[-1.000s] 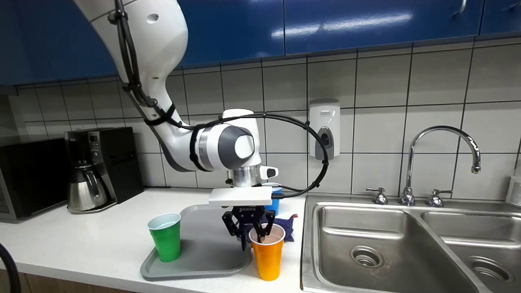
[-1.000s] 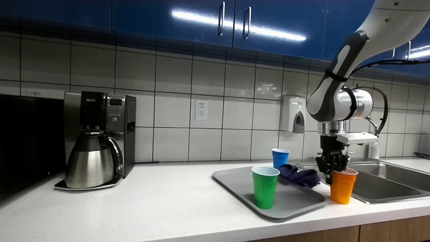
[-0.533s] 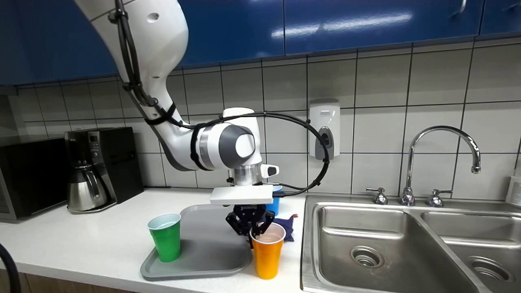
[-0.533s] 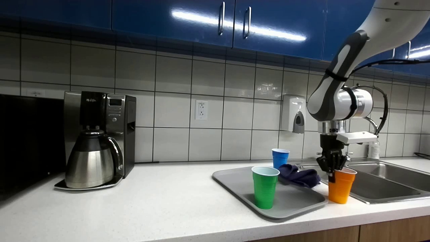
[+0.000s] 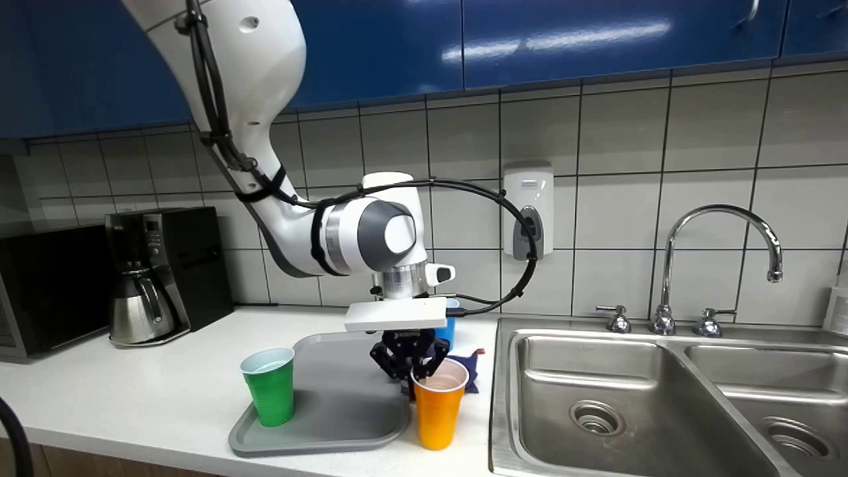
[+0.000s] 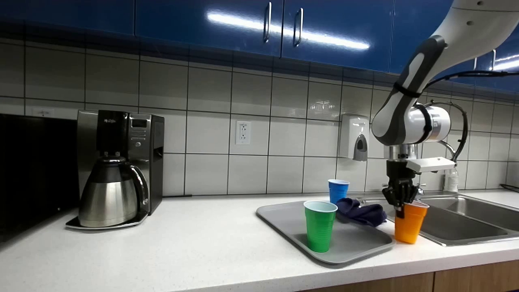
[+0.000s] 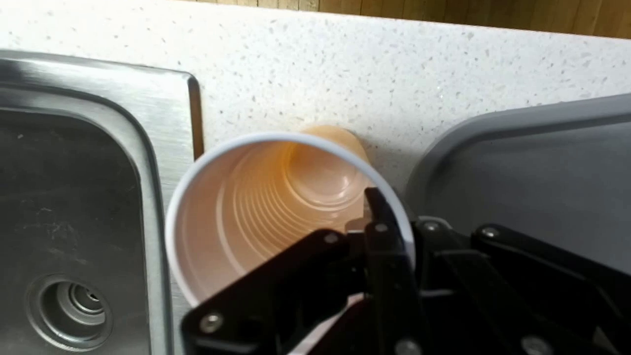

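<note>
My gripper [image 5: 414,389] is shut on the tray-side wall of the orange cup [image 5: 439,419], with one finger inside the cup and the other outside. The gripper [image 6: 400,211] and the orange cup [image 6: 411,225] also show in an exterior view, the cup leaning a little. In the wrist view the gripper [image 7: 403,214] pinches the white rim of the orange cup [image 7: 256,197], which looks empty inside. The cup's base is at or just above the counter; I cannot tell if it touches. A green cup [image 5: 273,394] stands upright on a grey tray [image 5: 344,397] to the left.
A dark blue cloth [image 6: 359,213] lies at the tray's edge, with a blue cup [image 6: 338,191] behind it. A steel sink [image 5: 596,384] with a faucet [image 5: 668,265] is beside the orange cup. A coffee maker [image 6: 121,170] stands farther along; a soap dispenser [image 6: 354,136] hangs on the wall.
The gripper was open around the orange cup's wall and has shut on it. The cup has since risen slightly and tilted a little.
</note>
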Robot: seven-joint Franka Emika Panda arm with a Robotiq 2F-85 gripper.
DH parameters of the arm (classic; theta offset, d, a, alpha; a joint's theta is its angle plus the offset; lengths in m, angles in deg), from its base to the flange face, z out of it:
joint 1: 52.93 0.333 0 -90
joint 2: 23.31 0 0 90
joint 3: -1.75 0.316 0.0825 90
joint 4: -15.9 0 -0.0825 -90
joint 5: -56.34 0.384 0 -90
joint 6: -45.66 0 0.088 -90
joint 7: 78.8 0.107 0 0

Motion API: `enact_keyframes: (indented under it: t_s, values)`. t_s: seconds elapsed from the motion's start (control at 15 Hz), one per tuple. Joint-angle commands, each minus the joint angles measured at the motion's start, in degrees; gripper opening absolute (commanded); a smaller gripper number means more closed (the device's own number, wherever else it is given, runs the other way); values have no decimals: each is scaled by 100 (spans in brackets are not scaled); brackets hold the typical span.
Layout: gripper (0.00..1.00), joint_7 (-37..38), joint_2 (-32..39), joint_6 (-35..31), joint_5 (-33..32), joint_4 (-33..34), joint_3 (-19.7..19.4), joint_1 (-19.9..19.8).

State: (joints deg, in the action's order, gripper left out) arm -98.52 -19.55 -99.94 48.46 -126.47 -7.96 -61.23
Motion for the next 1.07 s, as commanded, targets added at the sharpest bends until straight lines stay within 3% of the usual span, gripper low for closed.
enact_keyframes:
  t_s: [0.0, 1.0]
  values:
    - [1, 114, -298, -89, -224, -131, 16, -41]
    - [1, 76, -659, 0, -174, -326, 425, 382]
